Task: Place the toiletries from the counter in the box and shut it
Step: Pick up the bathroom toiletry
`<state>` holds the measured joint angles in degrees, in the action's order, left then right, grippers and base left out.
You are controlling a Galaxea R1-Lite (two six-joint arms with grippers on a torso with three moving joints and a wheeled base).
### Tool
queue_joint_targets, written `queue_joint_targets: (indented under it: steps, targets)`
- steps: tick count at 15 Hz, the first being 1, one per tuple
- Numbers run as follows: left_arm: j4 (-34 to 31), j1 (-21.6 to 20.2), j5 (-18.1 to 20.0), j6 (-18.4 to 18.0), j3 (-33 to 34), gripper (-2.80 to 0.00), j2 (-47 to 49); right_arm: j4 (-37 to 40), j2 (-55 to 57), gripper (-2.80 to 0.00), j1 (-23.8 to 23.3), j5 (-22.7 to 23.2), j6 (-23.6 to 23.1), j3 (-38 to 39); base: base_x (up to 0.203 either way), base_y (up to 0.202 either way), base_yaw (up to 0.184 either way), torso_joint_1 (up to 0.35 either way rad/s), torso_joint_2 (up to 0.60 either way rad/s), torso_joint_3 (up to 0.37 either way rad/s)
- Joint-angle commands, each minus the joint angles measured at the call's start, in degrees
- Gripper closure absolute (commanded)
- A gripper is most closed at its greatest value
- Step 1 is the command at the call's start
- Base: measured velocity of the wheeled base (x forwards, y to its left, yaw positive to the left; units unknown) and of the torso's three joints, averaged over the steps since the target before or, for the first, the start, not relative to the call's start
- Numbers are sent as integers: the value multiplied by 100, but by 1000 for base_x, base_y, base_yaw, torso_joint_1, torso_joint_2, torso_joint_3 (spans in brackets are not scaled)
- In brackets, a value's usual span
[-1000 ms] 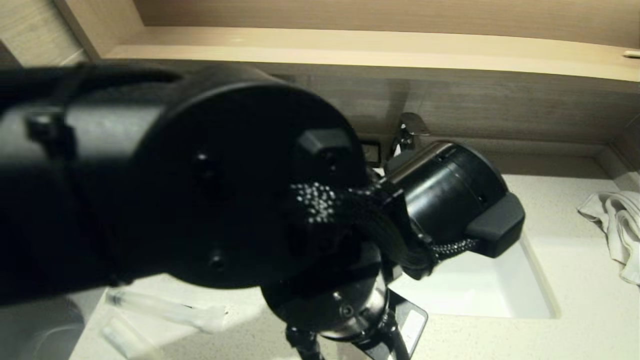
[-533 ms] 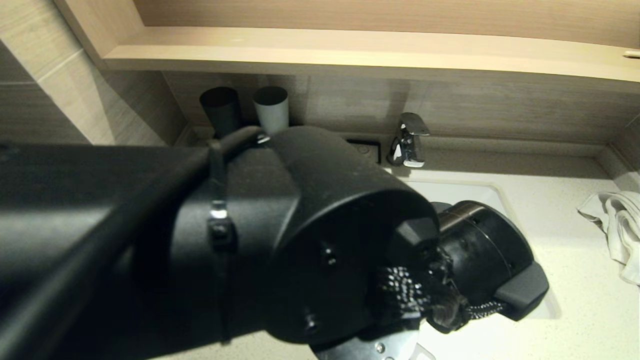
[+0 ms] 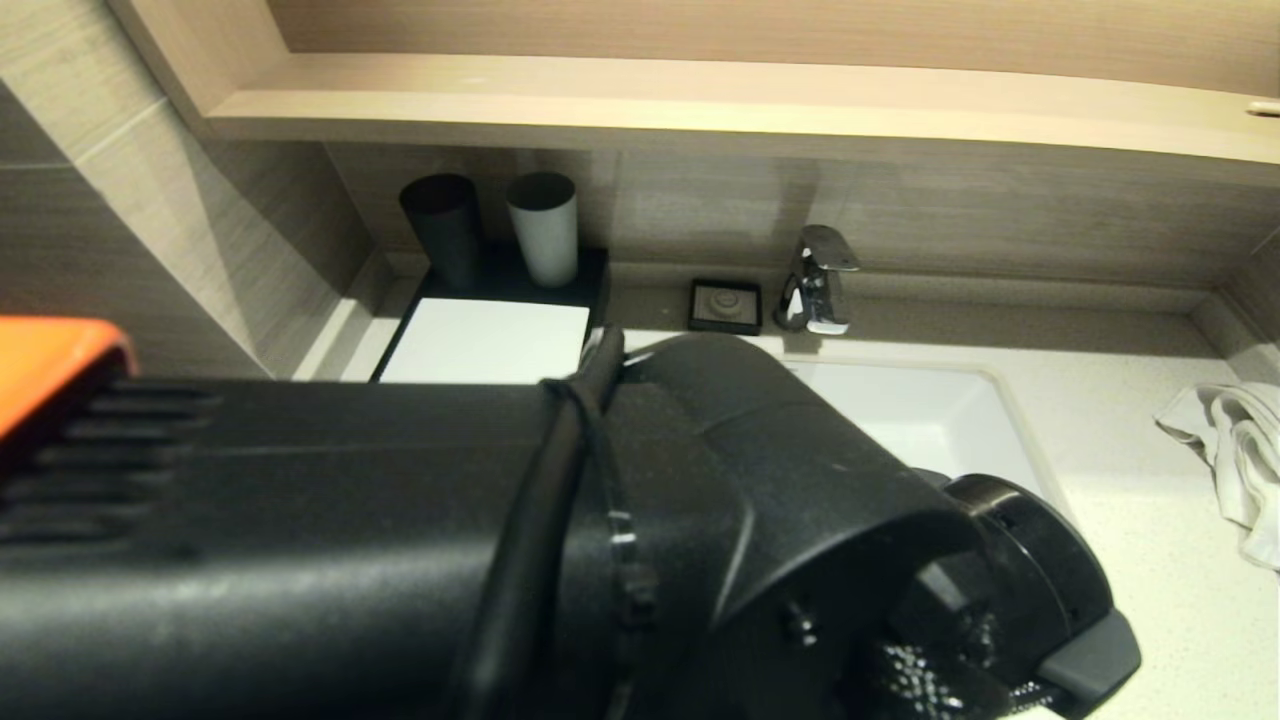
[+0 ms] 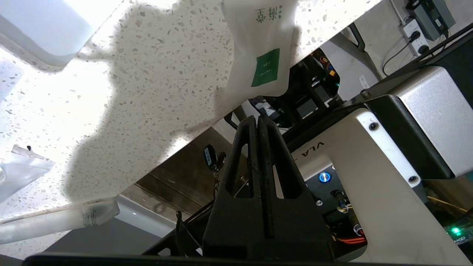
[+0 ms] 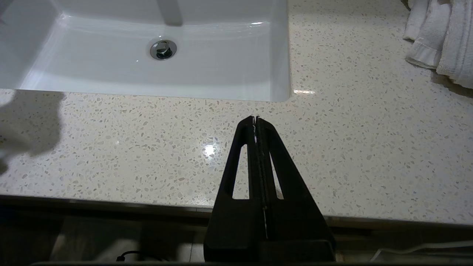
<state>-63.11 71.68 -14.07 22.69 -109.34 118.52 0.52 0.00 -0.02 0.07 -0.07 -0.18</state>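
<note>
The jaws of the left gripper (image 4: 258, 122) are seen pressed flat together with nothing between them, and the tips are held just off the front edge of the pale speckled stone counter (image 4: 140, 85), pointing almost straight down. The jaws of the right gripper (image 5: 255, 120) are likewise closed and empty, parked above the counter's front strip near the white rectangular basin (image 5: 155, 70). In the head view most of the scene is blocked by the black left arm (image 3: 600, 560), but the low black box with the flat white top panel (image 3: 487, 340) is made out at the back left, with a black cup (image 3: 442, 228) and a grey cup (image 3: 543, 226) standing at its rear; whether its drawer is open cannot be told, since its front is hidden. The task is judged to be barely begun, if at all: a flat translucent-white packet with a green square label (image 4: 263, 48) is seen lying at the counter's edge, partly overhanging it, a long slim translucent packet (image 4: 59, 221) is lying further along the same edge, and the corner of another clear packet (image 4: 22, 170) is spotted nearby. All of these are still to be carried to the box, and the closing is still to be done. On the flat packet, green Chinese characters are printed above the label, too small to be read with confidence; "VLA" is legible on the robot's white housing (image 4: 362, 184). A crumpled grey-white towel (image 3: 1235, 450) is left on the far right.
</note>
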Motion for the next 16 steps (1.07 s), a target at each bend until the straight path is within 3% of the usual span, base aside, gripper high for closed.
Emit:
queue_joint_targets:
  steps: [1, 16]
  targets:
    - [-35, 48, -16, 16, 0, 0, 101, 0, 0, 0, 2, 1, -1, 1, 0, 0, 0, 0, 0, 0]
    - [-26, 119, -43, -1, -158, 0, 357, 0, 0, 0, 2, 1, -1, 1, 0, 0, 0, 0, 0, 0]
